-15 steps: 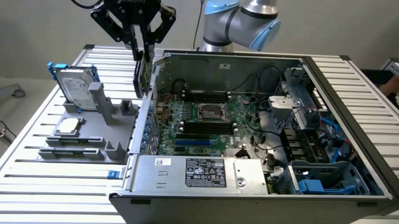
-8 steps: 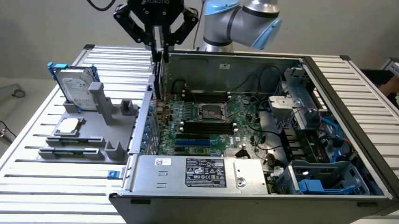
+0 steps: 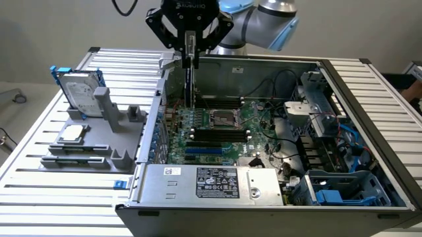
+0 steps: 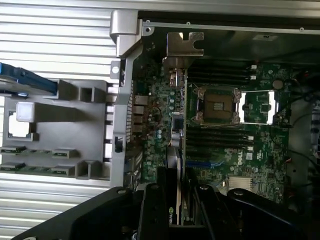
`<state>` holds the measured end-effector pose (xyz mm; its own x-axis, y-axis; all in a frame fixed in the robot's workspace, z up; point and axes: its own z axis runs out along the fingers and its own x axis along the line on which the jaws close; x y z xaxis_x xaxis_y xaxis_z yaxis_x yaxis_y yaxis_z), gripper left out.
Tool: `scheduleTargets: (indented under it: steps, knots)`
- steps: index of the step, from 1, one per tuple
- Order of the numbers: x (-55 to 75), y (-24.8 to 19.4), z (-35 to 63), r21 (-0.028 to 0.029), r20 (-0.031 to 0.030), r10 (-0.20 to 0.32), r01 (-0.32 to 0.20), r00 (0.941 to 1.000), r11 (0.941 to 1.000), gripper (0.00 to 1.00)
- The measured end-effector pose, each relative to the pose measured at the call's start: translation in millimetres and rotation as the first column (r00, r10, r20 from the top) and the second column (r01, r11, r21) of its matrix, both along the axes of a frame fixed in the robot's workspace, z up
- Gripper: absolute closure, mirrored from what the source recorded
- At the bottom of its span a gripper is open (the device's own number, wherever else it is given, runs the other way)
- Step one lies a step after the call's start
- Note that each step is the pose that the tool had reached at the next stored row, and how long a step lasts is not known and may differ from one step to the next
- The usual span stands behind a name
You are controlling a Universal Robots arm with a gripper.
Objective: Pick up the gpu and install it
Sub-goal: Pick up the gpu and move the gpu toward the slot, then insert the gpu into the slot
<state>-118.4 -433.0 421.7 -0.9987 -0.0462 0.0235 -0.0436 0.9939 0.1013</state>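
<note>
My gripper (image 3: 189,48) hangs over the open computer case (image 3: 329,69), shut on the gpu (image 3: 191,84). The card hangs upright and edge-on, its lower end just above the motherboard (image 3: 228,126) near the case's wall on the exterior view's left. In the wrist view the gpu (image 4: 177,132) runs as a thin strip from my gripper (image 4: 177,202) out to its silver end bracket (image 4: 185,45), above the green motherboard (image 4: 225,132) beside the processor socket (image 4: 216,105). Black cooler and a green logo show between the black fingers (image 4: 152,205).
A grey fixture (image 3: 92,145) on the slatted table (image 3: 39,197) holds a silver hard drive in a blue frame (image 3: 82,94) and a small square chip (image 3: 72,131). Inside the case are a silver power supply (image 3: 211,185), cables (image 3: 283,148) and a drive cage (image 3: 343,190).
</note>
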Motion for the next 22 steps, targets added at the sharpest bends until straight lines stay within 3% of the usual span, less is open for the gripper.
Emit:
scheduleTargets:
  steps: [14,15,16,22]
  knots:
    - [63.2,-0.1,-15.2,0.0000,-0.0157,0.000,0.000,0.9999,1.0000,0.74]
    - [64.7,-0.2,-15.3,0.0002,-0.0234,0.000,0.000,0.9997,1.0000,0.74]
    - [64.7,-0.2,-15.3,0.0004,-0.0257,0.000,0.000,0.9997,1.0000,0.74]
    - [64.7,-0.2,-15.2,0.0002,-0.0258,0.000,0.000,0.9997,1.0000,0.74]
